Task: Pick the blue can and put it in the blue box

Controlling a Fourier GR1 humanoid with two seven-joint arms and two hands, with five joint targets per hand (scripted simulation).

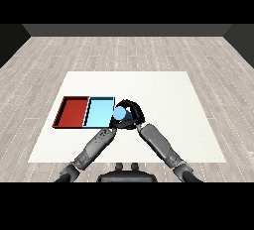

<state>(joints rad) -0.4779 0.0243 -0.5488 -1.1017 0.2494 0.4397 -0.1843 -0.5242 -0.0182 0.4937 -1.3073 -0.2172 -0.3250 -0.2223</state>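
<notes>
The blue can (120,113) shows as a light blue round top just off the right edge of the light blue tray (98,112). My right hand (133,110) curls round the can from the right and behind. My left hand (113,124) sits just below the can, near the tray's front right corner; its fingers are hidden behind the can and the other hand. The red tray (71,111) lies to the left of the blue one, sharing a wall with it.
Both trays lie on the left half of the white table (163,100). My two forearms cross the table's front part and meet near the can. Wooden floor surrounds the table.
</notes>
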